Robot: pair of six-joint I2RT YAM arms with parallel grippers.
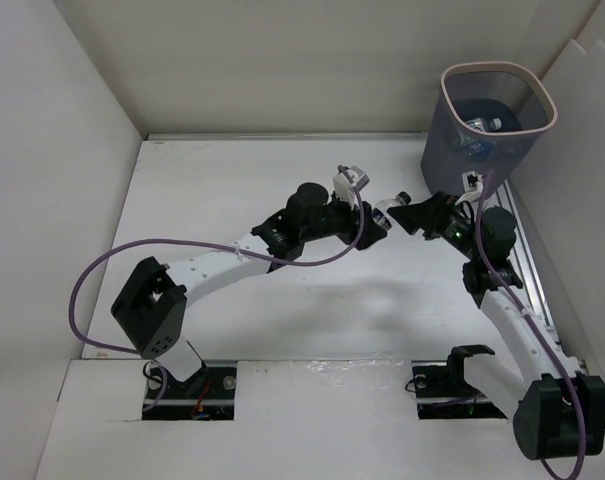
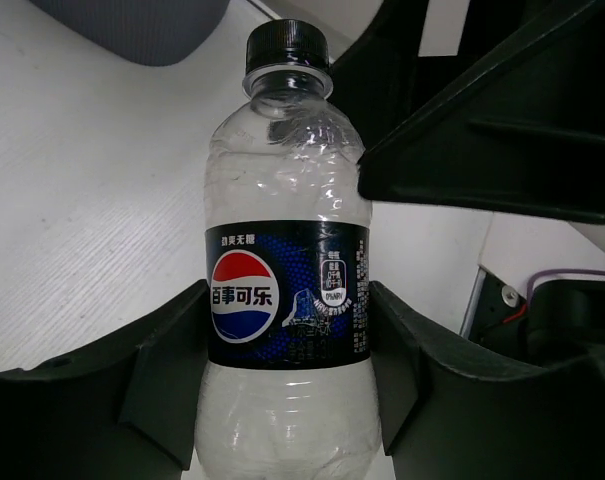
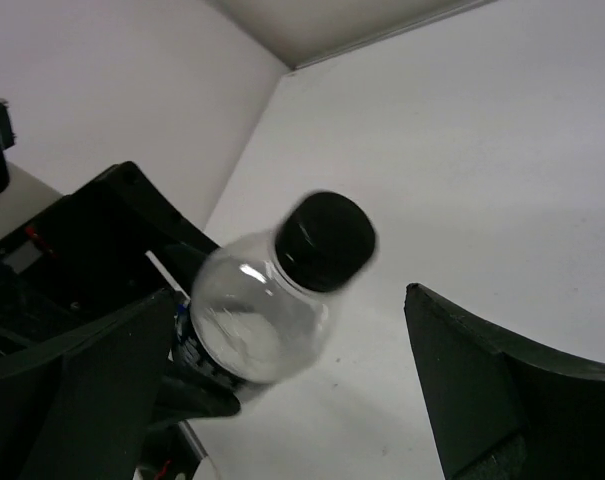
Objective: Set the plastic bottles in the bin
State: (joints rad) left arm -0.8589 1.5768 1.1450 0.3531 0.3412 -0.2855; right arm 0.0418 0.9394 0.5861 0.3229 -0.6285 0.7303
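Observation:
A clear plastic bottle [image 2: 287,280] with a dark blue Pepsi label and a black cap [image 2: 287,48] is gripped at its lower body by my left gripper [image 2: 287,385], which is shut on it. It is held above the table, right of centre [image 1: 387,208]. My right gripper [image 3: 290,300] is open, with its jaws wide on either side of the bottle's cap end [image 3: 325,240] and not touching it. From above, the two grippers meet nose to nose [image 1: 407,212]. The grey-blue perforated bin [image 1: 452,150] stands at the back right with at least one clear bottle [image 1: 485,125] inside.
White walls close in the table on the left, back and right. A metal rail [image 1: 532,270] runs along the right edge beside the right arm. The bin's wall [image 2: 142,25] shows just beyond the held bottle in the left wrist view.

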